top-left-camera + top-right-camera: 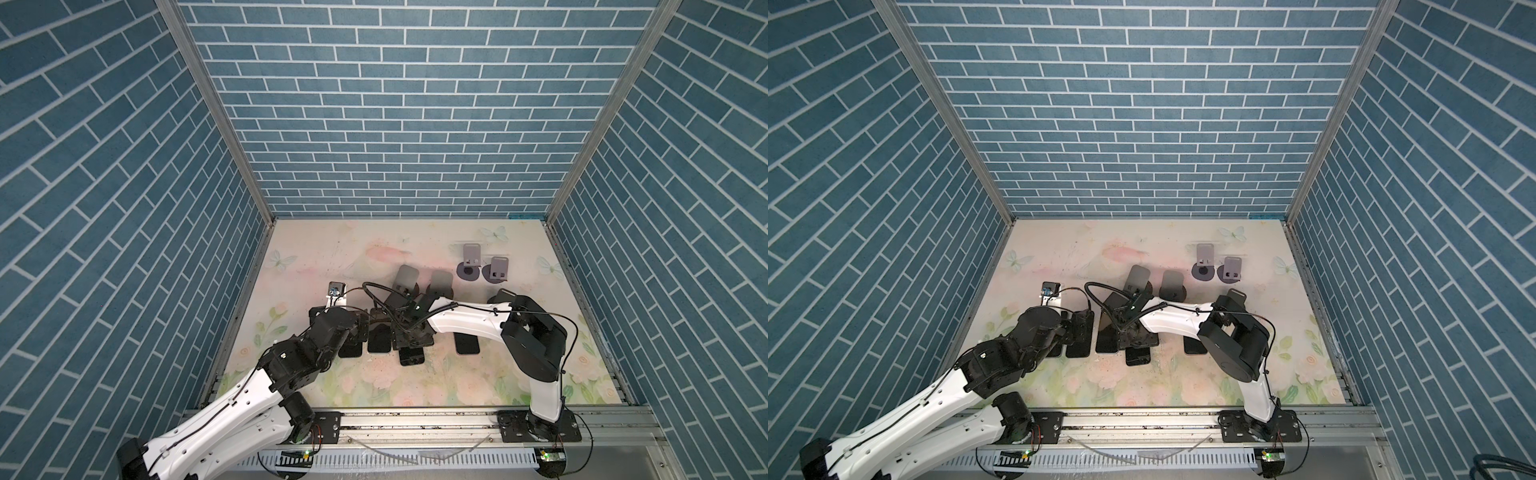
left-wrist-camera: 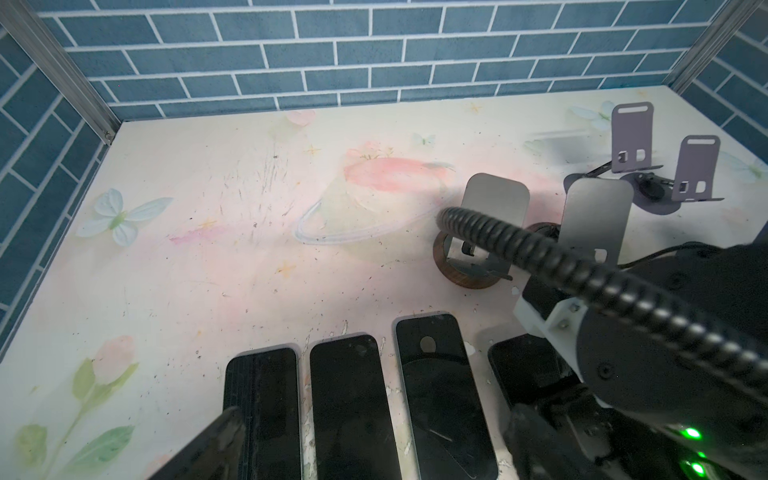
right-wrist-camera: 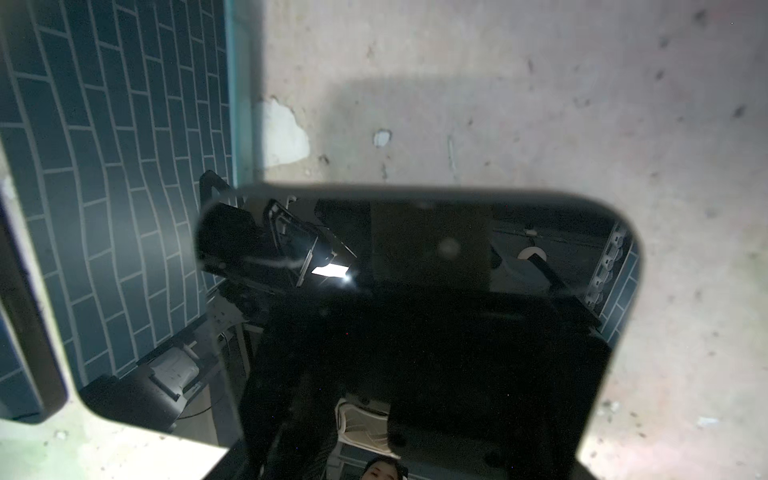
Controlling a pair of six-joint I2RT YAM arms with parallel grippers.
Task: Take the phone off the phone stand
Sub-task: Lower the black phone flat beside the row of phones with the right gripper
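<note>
A black phone [image 1: 412, 356] rides screen-up in the right gripper [image 1: 411, 338], which is clamped on its upper end, at lower centre of both top views. In the right wrist view the dark glass fills much of the frame and throws a shadow on the floral mat [image 1: 374, 249] beyond it; whether any part of the phone touches the mat cannot be told. It sits in a row of handsets lying flat on the mat. A neighbouring phone [image 1: 379, 340] lies just to its left and a far-left phone [image 1: 349, 351] shows partly under the left arm. A right-hand phone [image 1: 466, 344] is half hidden by the white right arm, which reaches in from the lower right. Higher in the frame, a pair of silver stands [image 1: 406, 278] on dark round bases rises just above the row. A pair of purple-grey stands [image 1: 472, 253] sits to their upper right. The left gripper [image 1: 358, 332], jaws spread wide, hovers over the left end of the row, one finger [image 2: 216, 440] blurred in its wrist view.
</note>
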